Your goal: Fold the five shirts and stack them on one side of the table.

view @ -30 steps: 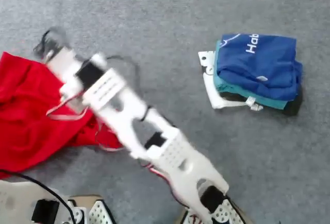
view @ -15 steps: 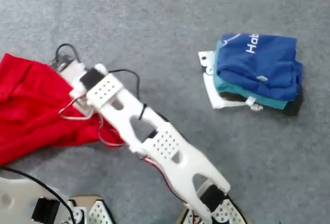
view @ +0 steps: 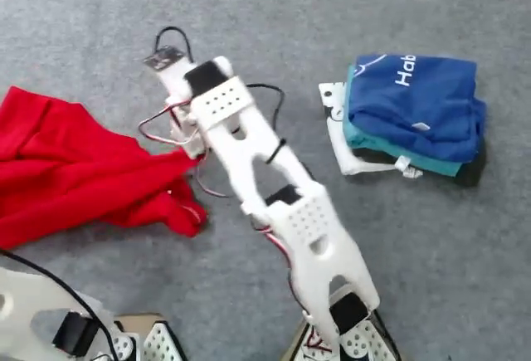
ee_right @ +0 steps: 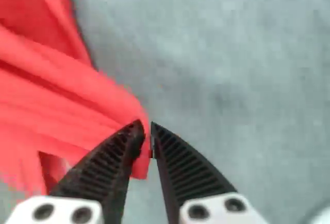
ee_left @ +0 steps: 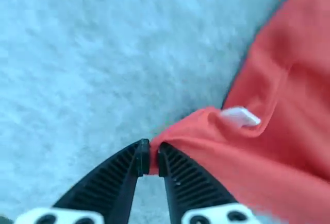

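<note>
The red shirt [view: 75,170] lies crumpled on the left part of the table [view: 274,37], well apart from the stack [view: 415,112] of folded ones on the right side. Each arm has a bit of it. The left gripper [ee_left: 153,154] has its jaws pressed together on a fold of hem, near the white label [ee_left: 240,117]. The right gripper [ee_right: 146,131] pinches a corner of cloth just at its tips, at the edge of the shirt that faces the stack. The step in hand looks like spreading the shirt flat before any fold. To do it well, the two pinches should draw apart evenly and low over the table, so that the cloth goes taut without lifting into a bunch. Both holds are shallow, so a slow pull is safer, since a jerk could slip the hem free. The shirt should lie flat before either grip lets go.
</note>
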`<state>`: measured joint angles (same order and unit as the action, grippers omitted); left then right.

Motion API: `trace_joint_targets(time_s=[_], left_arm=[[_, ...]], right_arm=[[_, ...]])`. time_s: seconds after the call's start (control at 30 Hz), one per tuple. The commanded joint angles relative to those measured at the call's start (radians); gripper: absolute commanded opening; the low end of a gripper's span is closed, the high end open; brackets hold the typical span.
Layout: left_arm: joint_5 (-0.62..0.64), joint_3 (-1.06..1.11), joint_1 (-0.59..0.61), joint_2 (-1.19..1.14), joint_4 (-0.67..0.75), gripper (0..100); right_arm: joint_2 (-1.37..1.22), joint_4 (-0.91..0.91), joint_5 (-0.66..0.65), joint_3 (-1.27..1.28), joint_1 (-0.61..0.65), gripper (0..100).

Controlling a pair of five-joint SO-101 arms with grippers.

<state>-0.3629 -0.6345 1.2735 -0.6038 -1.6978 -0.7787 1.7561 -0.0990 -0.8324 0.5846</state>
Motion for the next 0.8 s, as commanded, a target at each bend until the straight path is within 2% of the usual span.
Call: trace_joint_targets(time_s=[0.0, 0.17, 0.33, 0.4, 0.57, 0.63, 0.77], left_arm=[[0.008, -0.145, -0.016, 0.012, -0.002, 3], [0.020, -0.206, -0.035, 0.020, -0.003, 3], [0.052, -0.306, 0.005, 0.021, -0.003, 3], [0.052, -0.335, 0.024, 0.021, -0.003, 3], [0.052, -0.424, 0.071, 0.021, -0.025, 3], [0.052, -0.453, 0.076, 0.014, -0.066, 3], [0.071, -0.418, 0.082, 0.023, -0.064, 3]], right_arm=[[0.295, 0.011, -0.061, 0.349, -0.072, 1.3], [0.664, 0.009, -0.190, 0.751, -0.021, 1.4], [0.812, -0.163, -0.215, 0.863, 0.017, 1.6], [0.777, -0.249, -0.198, 0.845, 0.028, 4.6], [0.539, -0.381, -0.003, 0.661, 0.110, 30.3], [0.412, -0.417, 0.052, 0.542, 0.152, 37.2], [0.136, -0.437, 0.153, 0.265, 0.242, 37.9]])
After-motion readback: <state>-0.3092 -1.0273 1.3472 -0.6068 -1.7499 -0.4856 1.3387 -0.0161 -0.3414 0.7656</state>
